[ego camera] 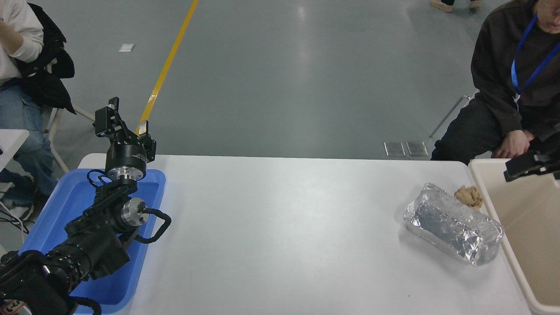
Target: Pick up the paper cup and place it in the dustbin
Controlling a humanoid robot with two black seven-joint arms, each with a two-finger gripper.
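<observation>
The paper cup is not in view. The beige dustbin stands at the table's right edge, cut off by the picture, and what shows of its inside is bare. Part of my right gripper comes in from the right edge and hangs over the bin's far end. I cannot tell whether it is open or shut, or whether it holds anything. My left gripper is open and empty, parked at the lower left above the blue tray.
A crumpled silver foil tray lies on the white table just left of the bin, with a small brown paper wad behind it. A person sits at the far right; another person sits at the far left.
</observation>
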